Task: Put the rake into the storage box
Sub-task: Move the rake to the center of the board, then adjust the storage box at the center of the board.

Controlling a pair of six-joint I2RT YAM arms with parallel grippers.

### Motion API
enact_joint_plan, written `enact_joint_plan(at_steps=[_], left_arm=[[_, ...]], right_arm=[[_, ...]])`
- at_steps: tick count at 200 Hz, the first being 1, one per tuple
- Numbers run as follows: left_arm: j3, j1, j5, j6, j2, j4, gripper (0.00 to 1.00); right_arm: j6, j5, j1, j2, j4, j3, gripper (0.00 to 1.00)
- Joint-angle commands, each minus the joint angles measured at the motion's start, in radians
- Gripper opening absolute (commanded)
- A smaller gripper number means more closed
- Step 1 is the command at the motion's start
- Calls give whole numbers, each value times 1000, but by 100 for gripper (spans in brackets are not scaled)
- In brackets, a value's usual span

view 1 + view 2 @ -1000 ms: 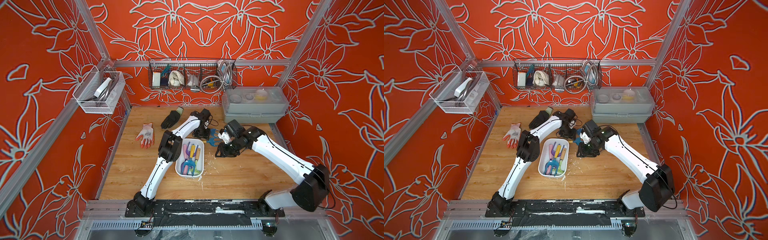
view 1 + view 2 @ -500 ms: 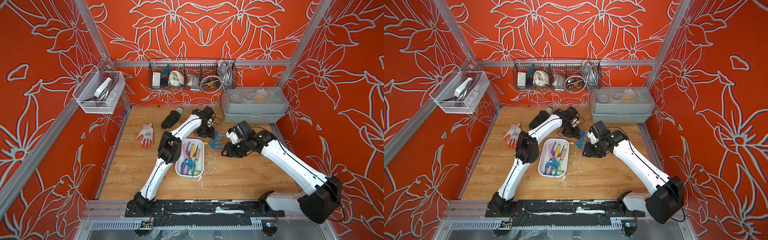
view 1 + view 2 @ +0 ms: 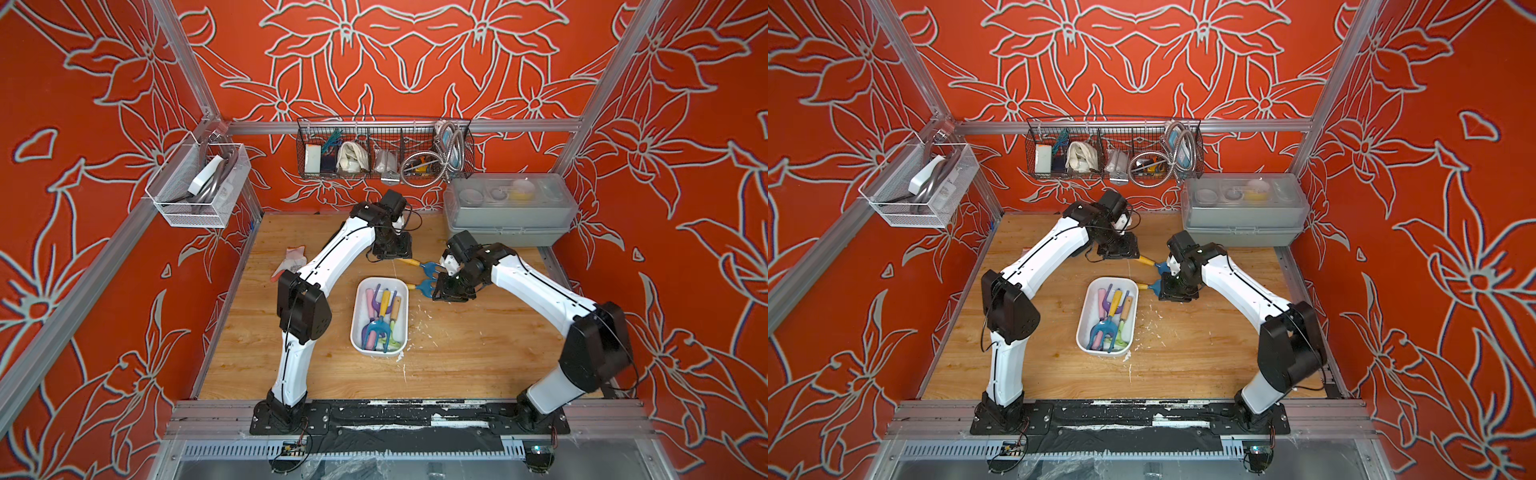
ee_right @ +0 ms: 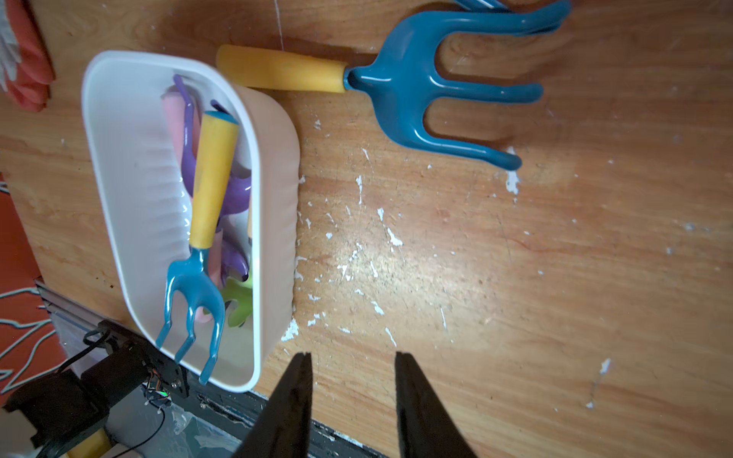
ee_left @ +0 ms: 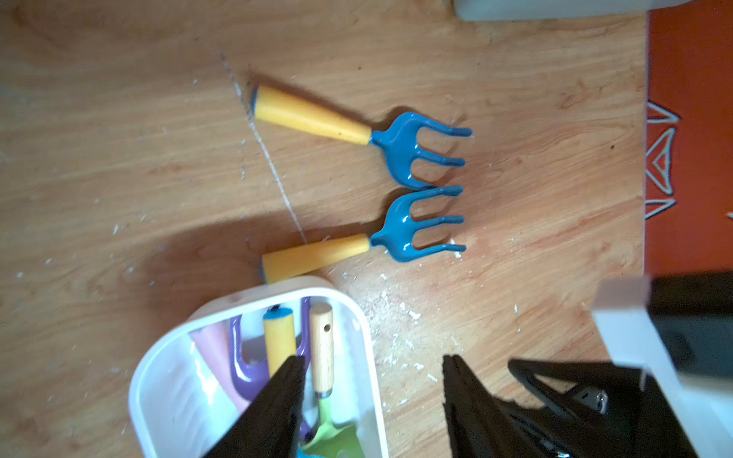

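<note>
Two rakes with yellow handles and blue tines lie on the wooden table just behind the storage box (image 3: 356, 316). The far rake (image 3: 409, 262) (image 5: 313, 115) lies by my left gripper (image 3: 390, 253). The near rake (image 3: 424, 286) (image 4: 396, 79) has its handle end against the box's corner. My right gripper (image 3: 451, 293) hovers over its tines. The white storage box (image 5: 166, 388) (image 4: 273, 178) holds several tools, one of them a blue rake. In the wrist views my left gripper (image 5: 373, 361) and my right gripper (image 4: 353, 357) are both open with nothing between the fingers.
A grey case with a clear lid (image 3: 509, 208) stands at the back right. A black wire basket (image 3: 384, 149) hangs on the back wall and a white mesh basket (image 3: 199, 183) on the left wall. An orange-and-white glove (image 3: 291, 259) lies left of my left arm.
My right arm swung out to the right, then came back over the near rake's tines, and its jaws have narrowed. My left gripper has risen well up above the table.
</note>
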Motion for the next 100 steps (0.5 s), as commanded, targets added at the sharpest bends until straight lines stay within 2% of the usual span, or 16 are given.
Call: enact_joint_plan(at_steps=[1, 50, 100], left_arm=[[-81, 31, -17, -17, -123, -28, 58], [-322, 118, 16, -29, -326, -4, 58], [-489, 211, 35, -15, -453, 19, 58]], right_arm=[[-19, 20, -2, 98, 22, 92, 36], [-49, -2, 6, 381, -4, 296, 33], [-58, -33, 96, 503, -34, 433, 33]])
